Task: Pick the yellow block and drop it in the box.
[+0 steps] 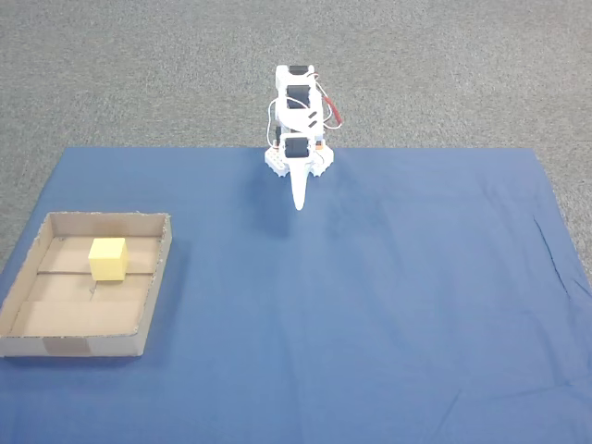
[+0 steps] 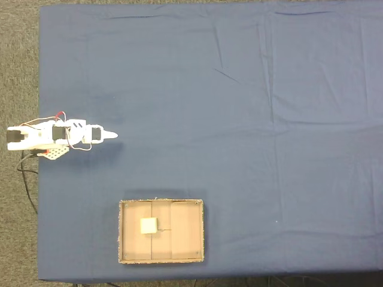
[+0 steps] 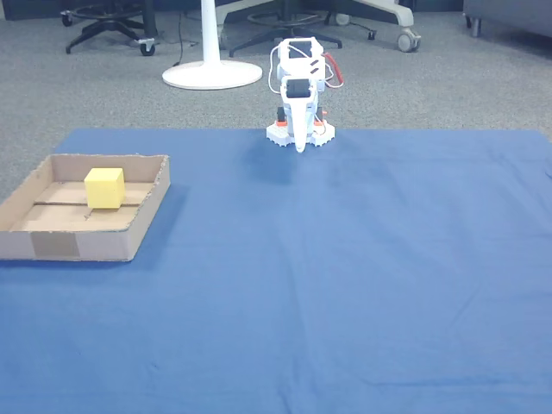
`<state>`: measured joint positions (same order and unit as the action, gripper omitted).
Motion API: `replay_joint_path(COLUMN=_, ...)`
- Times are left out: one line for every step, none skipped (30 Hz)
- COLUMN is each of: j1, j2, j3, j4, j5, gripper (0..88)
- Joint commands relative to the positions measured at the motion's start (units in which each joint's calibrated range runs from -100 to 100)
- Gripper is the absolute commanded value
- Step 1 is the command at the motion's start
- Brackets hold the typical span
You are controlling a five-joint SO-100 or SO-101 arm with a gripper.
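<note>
The yellow block (image 1: 107,259) (image 2: 149,225) (image 3: 104,187) rests on the floor of the box (image 1: 154,294) (image 2: 187,234) (image 3: 142,220), a shallow brown cardboard tray on the blue cloth. It sits near the flap seam, toward the tray's far half in the other view. The white arm is folded back at its base, far from the tray. My gripper (image 1: 299,202) (image 2: 112,136) (image 3: 299,144) points down at the cloth with its fingers together and nothing between them.
The blue cloth (image 1: 388,305) covers the work area and lies on a table top above grey carpet. A white stand base (image 3: 212,73) and chair wheels (image 3: 405,39) stand on the carpet behind the arm. Red wires (image 1: 337,111) trail from the arm's base.
</note>
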<state>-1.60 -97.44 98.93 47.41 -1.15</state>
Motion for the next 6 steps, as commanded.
replay_joint_path(j1=0.3, j2=-0.11, j3=0.79, j4=0.33, j5=-0.2, gripper=0.2)
replay_joint_path(j1=0.3, j2=-0.11, j3=0.79, j4=0.33, j5=-0.2, gripper=0.2)
replay_joint_path(j1=0.3, j2=-0.11, j3=0.79, j4=0.33, j5=-0.2, gripper=0.2)
replay_joint_path(j1=0.3, j2=-0.11, j3=0.79, j4=0.33, j5=-0.2, gripper=0.2)
replay_joint_path(j1=0.3, j2=-0.11, j3=0.79, j4=0.33, j5=-0.2, gripper=0.2)
replay_joint_path(j1=0.3, j2=-0.11, j3=0.79, j4=0.33, j5=-0.2, gripper=0.2)
